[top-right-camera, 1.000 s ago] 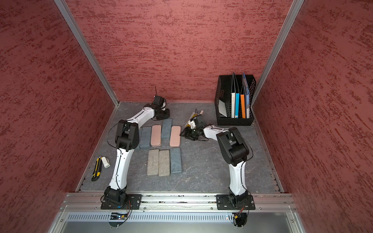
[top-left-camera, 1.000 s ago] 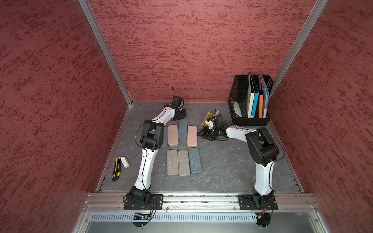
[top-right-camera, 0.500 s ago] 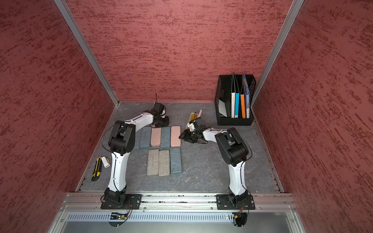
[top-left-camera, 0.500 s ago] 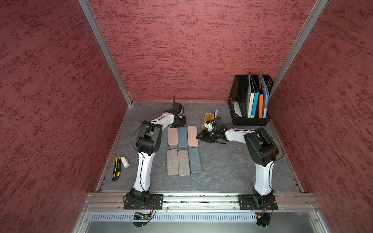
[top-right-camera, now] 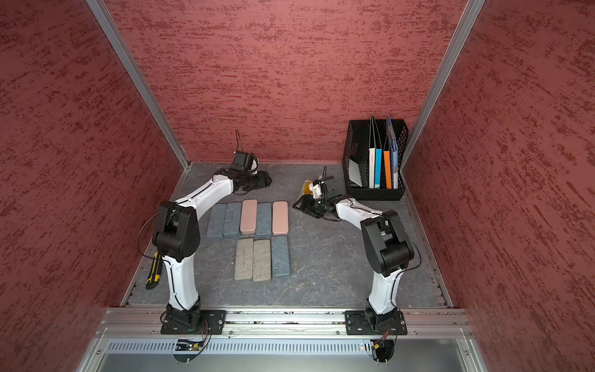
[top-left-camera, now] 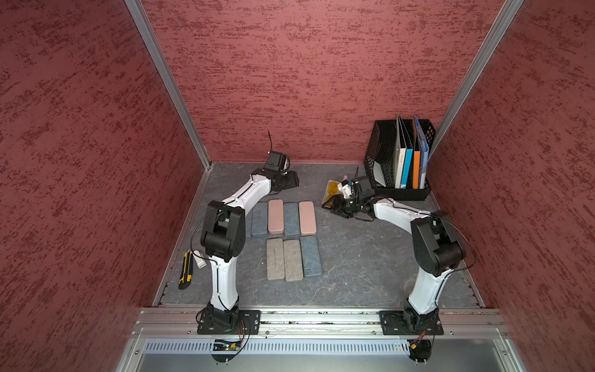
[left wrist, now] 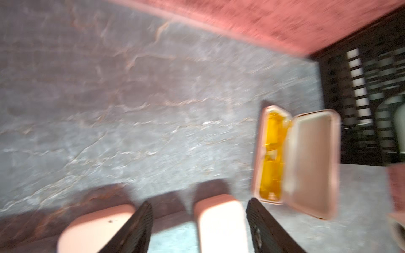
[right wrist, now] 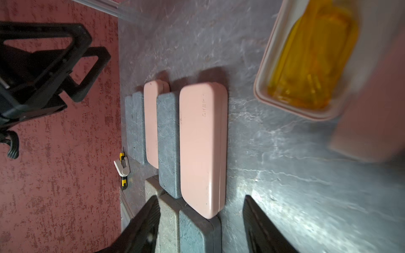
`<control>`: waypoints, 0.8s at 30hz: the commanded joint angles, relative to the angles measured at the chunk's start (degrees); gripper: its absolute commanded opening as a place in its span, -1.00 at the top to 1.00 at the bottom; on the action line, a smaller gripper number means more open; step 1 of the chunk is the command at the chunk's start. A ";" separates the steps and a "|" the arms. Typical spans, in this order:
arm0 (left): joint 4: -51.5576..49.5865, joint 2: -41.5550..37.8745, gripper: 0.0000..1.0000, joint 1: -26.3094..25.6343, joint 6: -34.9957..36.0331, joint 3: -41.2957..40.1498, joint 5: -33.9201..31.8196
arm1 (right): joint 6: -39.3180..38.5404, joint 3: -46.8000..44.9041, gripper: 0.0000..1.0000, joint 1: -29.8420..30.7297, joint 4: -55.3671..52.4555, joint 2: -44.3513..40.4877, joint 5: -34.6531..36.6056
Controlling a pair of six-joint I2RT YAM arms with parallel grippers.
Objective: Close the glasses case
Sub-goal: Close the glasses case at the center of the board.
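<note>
open pink glasses case (left wrist: 256,153) sits on the table by the file rack (top-left-camera: 402,192), lid (left wrist: 311,162) up, yellow contents (left wrist: 271,153) showing. right gripper (top-left-camera: 337,206) hovers just beside it, claw spread and empty, likely lining up to push the lid down. left gripper (left wrist: 199,201) is spread and empty too, moving near the back wall (top-left-camera: 306,80), out of the way.

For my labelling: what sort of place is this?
Probably a robot test cell: red panels close in a grey mat, the left arm and right arm are bolted to a metal rail, and glasses cases lie in rows.
</note>
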 commanded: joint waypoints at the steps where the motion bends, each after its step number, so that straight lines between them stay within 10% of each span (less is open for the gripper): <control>1: 0.84 1.76 -0.41 -2.86 0.21 2.66 5.37 | -1.34 1.09 -0.23 -3.29 -3.40 -1.41 1.08; 24: -8.10 33.86 0.41 -6.26 -6.91 39.45 11.65 | -5.55 16.69 0.12 -10.46 -9.56 10.70 1.25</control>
